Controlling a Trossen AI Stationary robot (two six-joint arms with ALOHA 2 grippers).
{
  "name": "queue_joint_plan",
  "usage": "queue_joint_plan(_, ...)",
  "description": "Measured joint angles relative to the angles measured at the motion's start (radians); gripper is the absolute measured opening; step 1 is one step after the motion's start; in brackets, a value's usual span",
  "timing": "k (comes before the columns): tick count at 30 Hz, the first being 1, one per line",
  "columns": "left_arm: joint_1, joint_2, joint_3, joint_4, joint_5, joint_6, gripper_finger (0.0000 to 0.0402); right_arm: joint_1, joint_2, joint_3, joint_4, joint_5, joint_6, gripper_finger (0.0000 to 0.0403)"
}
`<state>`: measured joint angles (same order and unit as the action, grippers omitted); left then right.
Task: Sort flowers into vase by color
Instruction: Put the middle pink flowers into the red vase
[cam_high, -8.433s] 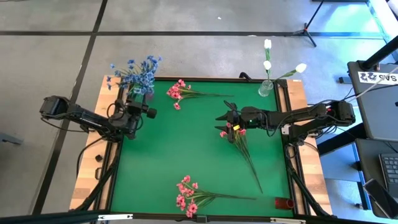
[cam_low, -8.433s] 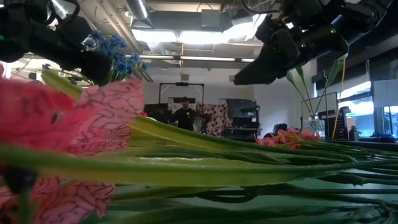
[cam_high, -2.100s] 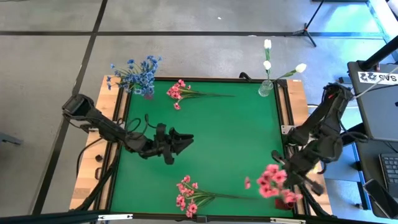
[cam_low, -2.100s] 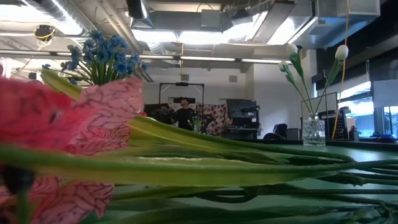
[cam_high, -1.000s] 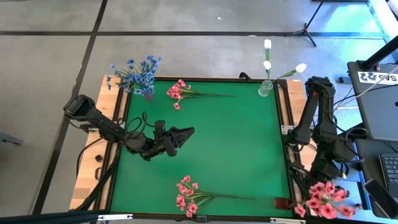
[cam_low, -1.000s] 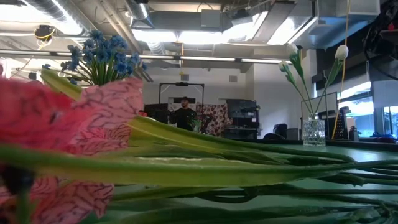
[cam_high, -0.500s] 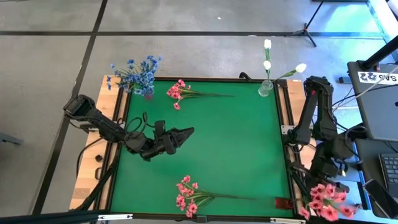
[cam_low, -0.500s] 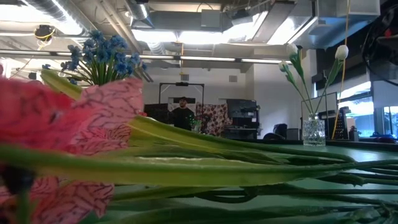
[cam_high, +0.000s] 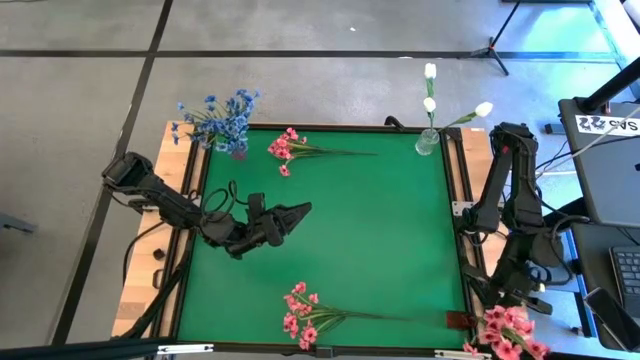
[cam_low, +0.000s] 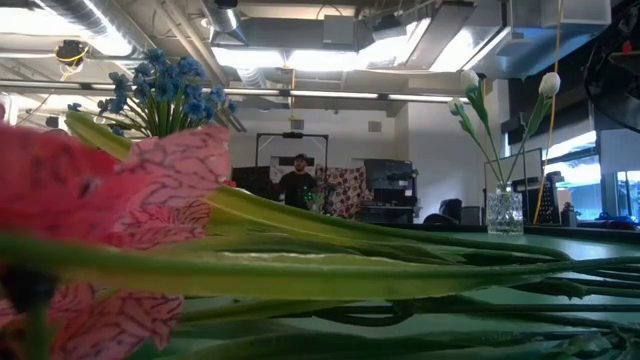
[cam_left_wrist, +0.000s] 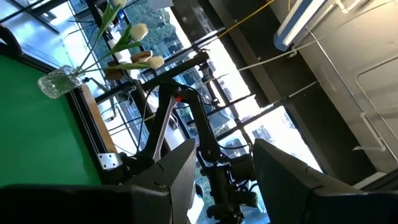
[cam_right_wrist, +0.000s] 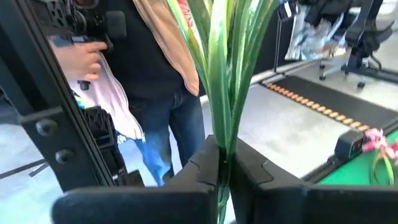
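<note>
- Right gripper (cam_right_wrist: 222, 171) at lower right of the high view, off the edge of the green tabletop (cam_high: 350, 230), fingers pressed together on the green stems of a pink flower spray (cam_high: 508, 330); its blooms show at the bottom right corner of that view.
- Left gripper (cam_high: 298, 212) high over the tabletop's left-centre, fingers apart, nothing between them.
- Second pink spray (cam_high: 300, 315) lies on the tabletop at bottom centre, stem running right.
- Third pink spray (cam_high: 285, 150) lies near the top edge, left of centre.
- Blue flower bunch (cam_high: 217, 118) stands at the top left corner of the tabletop.
- White tulip-like buds (cam_high: 431, 98) stand in a clear glass vase (cam_high: 427, 142) at the top right corner.
- A person in jeans (cam_right_wrist: 158, 106) shows in the right wrist view, behind the stems.
</note>
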<state>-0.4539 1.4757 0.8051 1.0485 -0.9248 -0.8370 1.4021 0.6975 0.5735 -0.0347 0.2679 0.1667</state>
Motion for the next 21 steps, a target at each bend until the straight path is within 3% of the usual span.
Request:
queue_joint_plan(15, -0.001, 0.000, 0.000, 0.000, 0.001, 0.001, 0.0155, -0.002, -0.007, 0.003, -0.119, 0.030, 0.065, 0.0141)
queue_joint_plan(21, -0.001, 0.000, 0.000, -0.001, 0.001, 0.007, 0.0155, -0.002, -0.009, 0.100, -0.363, -0.008, 0.191, 0.0181)
